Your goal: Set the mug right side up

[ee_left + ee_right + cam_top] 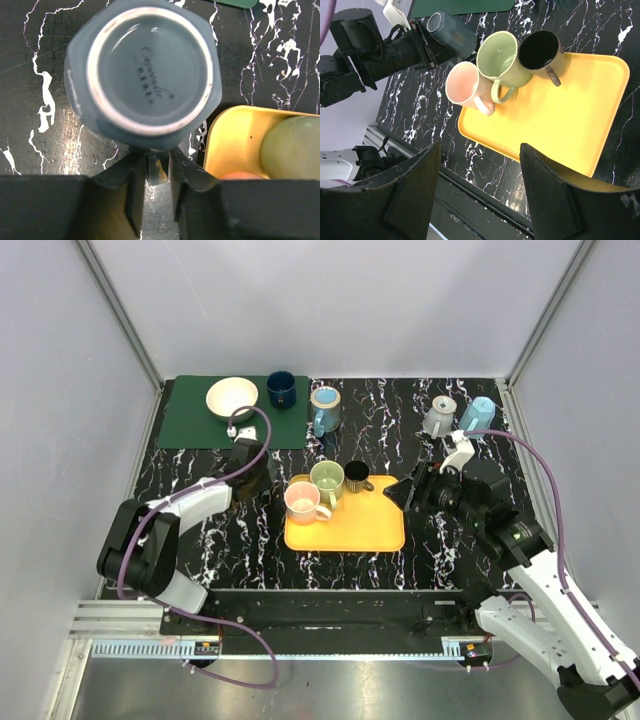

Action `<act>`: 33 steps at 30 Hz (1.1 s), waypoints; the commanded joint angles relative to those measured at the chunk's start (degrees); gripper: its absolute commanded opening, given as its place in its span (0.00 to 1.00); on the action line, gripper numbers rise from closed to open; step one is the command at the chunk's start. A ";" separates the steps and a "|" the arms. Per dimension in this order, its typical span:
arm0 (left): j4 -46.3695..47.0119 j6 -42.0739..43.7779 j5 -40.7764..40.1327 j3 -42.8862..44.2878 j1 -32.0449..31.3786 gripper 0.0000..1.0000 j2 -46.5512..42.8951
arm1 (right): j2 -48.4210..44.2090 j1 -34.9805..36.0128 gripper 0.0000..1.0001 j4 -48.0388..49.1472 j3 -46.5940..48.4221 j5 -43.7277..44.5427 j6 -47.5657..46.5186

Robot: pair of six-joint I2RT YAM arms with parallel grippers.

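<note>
Left wrist view: the grey-blue mug is seen base-on, its handle clamped between the closed fingers of the left gripper. The mug is held just beside the left edge of the yellow tray, near the pink mug, over the black marble table. The right gripper is held spread wide above the tray, with nothing between its fingers.

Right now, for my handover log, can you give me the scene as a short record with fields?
left gripper: shut on the grey-blue mug by its handle
grey-blue mug: base facing the left wrist camera, beside the tray
right gripper: open, empty, at the tray's right edge
tray: yellow; holds pink mug, green mug, black mug, mouths up
</note>
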 commanded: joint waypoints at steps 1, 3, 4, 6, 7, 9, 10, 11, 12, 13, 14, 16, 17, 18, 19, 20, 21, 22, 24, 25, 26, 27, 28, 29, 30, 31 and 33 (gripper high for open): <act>-1.46 -0.43 0.57 3.66 0.34 0.33 -1.15 | 0.52 0.27 0.70 2.10 -0.16 1.80 -1.30; -2.60 -0.34 0.40 3.22 0.34 0.43 -2.55 | 0.78 0.27 0.70 2.10 -0.25 1.97 -1.38; -3.04 -0.34 0.14 3.04 0.34 0.45 -3.00 | 1.13 0.27 0.70 2.18 -0.25 2.06 -1.47; -4.71 -0.25 -0.21 3.04 0.34 0.51 -4.22 | 1.40 0.27 0.70 2.27 -0.25 2.24 -1.56; -5.50 -0.42 -0.30 3.21 0.34 0.53 -4.67 | 1.75 0.27 0.70 2.27 -0.25 2.41 -1.65; -10.22 -0.95 -0.48 3.74 0.34 0.57 -7.12 | 2.54 0.27 0.70 2.01 -0.08 4.78 -2.00; -11.99 -1.48 -1.17 3.66 0.34 0.59 -8.70 | 4.28 0.27 0.70 1.31 0.44 6.01 -2.17; -15.32 -1.83 -1.70 3.40 0.34 0.61 -12.98 | 5.52 0.27 0.70 0.78 0.97 8.63 -2.61; -16.74 -1.92 -1.97 2.87 0.34 0.65 -15.72 | 6.92 0.27 0.70 0.34 1.33 9.87 -2.79; -17.89 -2.01 -2.67 1.56 0.34 0.89 -18.71 | 10.07 0.27 0.70 0.16 2.11 10.58 -2.96; -20.07 -2.09 -3.02 0.85 0.34 0.91 -24.91 | 11.75 0.27 0.70 0.07 2.47 13.20 -3.66; -21.06 -1.92 -2.77 -1.08 0.34 0.99 -31.19 | 16.59 0.27 0.69 1.82 3.34 15.59 -4.46; -21.50 -2.01 -2.24 -1.79 0.34 0.99 -36.35 | 18.08 0.27 0.69 2.70 3.70 16.99 -6.20; -21.50 -2.09 -1.63 -2.40 0.25 0.99 -38.75 | 21.14 0.36 0.68 4.62 4.31 17.44 -7.26; -21.50 -2.36 -0.66 -3.71 0.25 0.99 -40.78 | 22.65 0.36 0.67 5.51 4.84 17.62 -8.58; -21.42 -2.53 -0.39 -4.34 0.16 0.99 -44.19 | 24.06 0.36 0.66 6.22 5.37 17.01 -11.90; -21.42 -2.62 0.22 -4.86 0.16 0.99 -45.62 | 26.42 0.36 0.66 7.27 5.81 16.66 -13.41; -20.98 -2.45 1.53 -5.74 0.16 0.99 -46.76 | 27.40 0.36 0.65 7.80 6.68 16.13 -14.90; -19.84 -1.66 3.73 -6.45 0.08 0.99 -49.49 | 30.47 0.36 0.65 7.11 7.74 14.55 -18.86; -19.66 -0.70 5.57 -6.71 -0.01 0.99 -50.02 | 31.53 0.36 0.63 6.67 9.05 13.85 -20.01; -19.48 -0.08 5.85 -6.71 -0.36 0.99 -50.55 | 32.33 0.36 0.63 6.23 9.67 12.80 -21.41; -19.57 0.53 5.76 -6.63 -1.41 0.98 -50.55 | 33.64 0.36 0.62 6.14 10.64 11.83 -22.21; -19.40 1.76 6.11 -6.63 -1.77 0.98 -50.47 | 34.26 0.27 0.60 6.40 10.99 11.38 -23.52; -19.39 2.29 6.55 -6.63 -2.03 0.97 -50.03 | 34.79 0.36 0.59 6.75 11.34 11.12 -24.14; -19.39 2.82 6.99 -6.37 -2.12 0.97 -49.68 | 36.19 0.36 0.58 6.67 12.65 9.20 -24.84; -19.48 3.61 7.52 -6.10 -2.30 0.96 -49.24 | 36.99 0.36 0.57 6.32 13.45 8.75 -25.63; -20.27 4.23 8.92 -5.23 -2.65 0.95 -47.74 | 40.05 0.27 0.53 3.87 16.51 6.47 -26.87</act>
